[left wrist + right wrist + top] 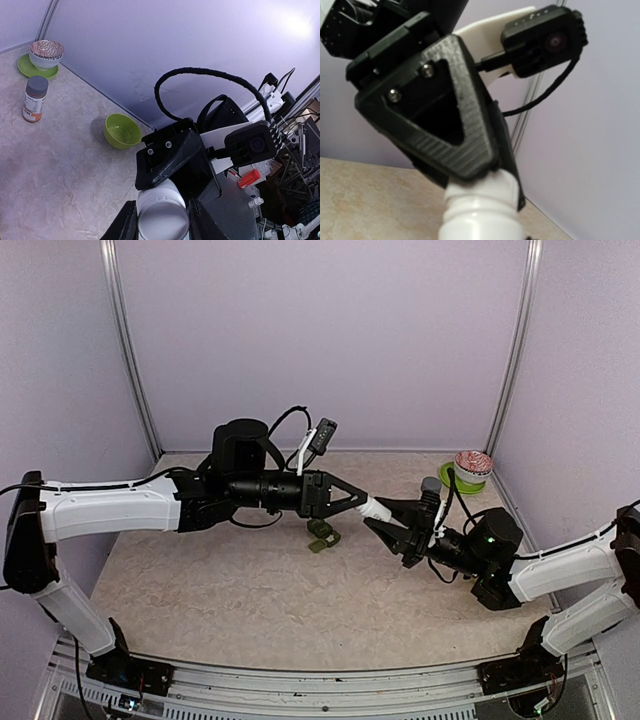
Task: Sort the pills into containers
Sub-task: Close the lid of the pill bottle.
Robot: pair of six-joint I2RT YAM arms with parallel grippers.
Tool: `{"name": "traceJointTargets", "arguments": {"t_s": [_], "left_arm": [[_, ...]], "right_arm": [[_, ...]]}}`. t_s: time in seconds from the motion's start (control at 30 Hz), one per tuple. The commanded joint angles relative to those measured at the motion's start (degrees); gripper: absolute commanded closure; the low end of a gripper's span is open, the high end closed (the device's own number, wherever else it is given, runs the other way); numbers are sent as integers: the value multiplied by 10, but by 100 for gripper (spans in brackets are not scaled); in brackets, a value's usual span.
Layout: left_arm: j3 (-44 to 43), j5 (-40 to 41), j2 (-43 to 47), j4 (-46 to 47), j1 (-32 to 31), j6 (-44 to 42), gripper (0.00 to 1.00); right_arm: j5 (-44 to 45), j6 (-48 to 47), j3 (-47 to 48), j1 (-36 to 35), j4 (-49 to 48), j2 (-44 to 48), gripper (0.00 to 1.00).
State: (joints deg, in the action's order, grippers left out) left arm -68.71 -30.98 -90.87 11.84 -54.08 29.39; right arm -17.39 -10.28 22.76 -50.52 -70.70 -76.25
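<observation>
**Top external view.** Shows the left end effector (360, 503) and the right end effector (388, 520) meeting tip to tip above the middle of the worktop (230, 590). Finds both clamped on one white bottle (376, 507), the left on one end and the right on the other. Shows that bottle lying roughly level, apparently clear of the worktop. Locates a small dark-green object (322, 535) on the worktop just below the left end effector; cannot tell what it is. Places a grey-capped bottle (431, 486) and a bowl (473, 462) on a green plate (462, 481) at the far right corner.

**Left wrist view.** Shows the white bottle (159, 202) at the bottom edge, pinched between the two fingers of the left end effector (161, 231). Shows the right end effector (165, 175) closed over the bottle's far end. Locates, on the worktop (50, 175):
- a green bowl (122, 131) near the wall;
- the grey-capped bottle (35, 99), upright, with an orange-and-white label whose print is too small to read;
- the patterned bowl (46, 52) seated on the green plate (25, 67).

**Right wrist view.** Shows the left end effector (485, 172) close up, gripping the ribbed neck of the white bottle (480, 215). Shows the left wrist camera (547, 37) above it. Carries no legible marking on the bottle's visible surface.
</observation>
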Motion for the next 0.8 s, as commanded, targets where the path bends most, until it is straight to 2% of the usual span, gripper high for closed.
{"name": "traceJointTargets", "arguments": {"t_s": [0.0,0.4,0.77], "left_arm": [[16,-14,-17,46,-4,39,67],[35,-1,-1,61,-11,13,67],[30,21,-1,45,-24,-33,67]], "right_arm": [[15,-24,3,-18,-21,9,72],[74,29,-19,-21,-76,37,75],[77,80,5,-21,-40,30,75]]}}
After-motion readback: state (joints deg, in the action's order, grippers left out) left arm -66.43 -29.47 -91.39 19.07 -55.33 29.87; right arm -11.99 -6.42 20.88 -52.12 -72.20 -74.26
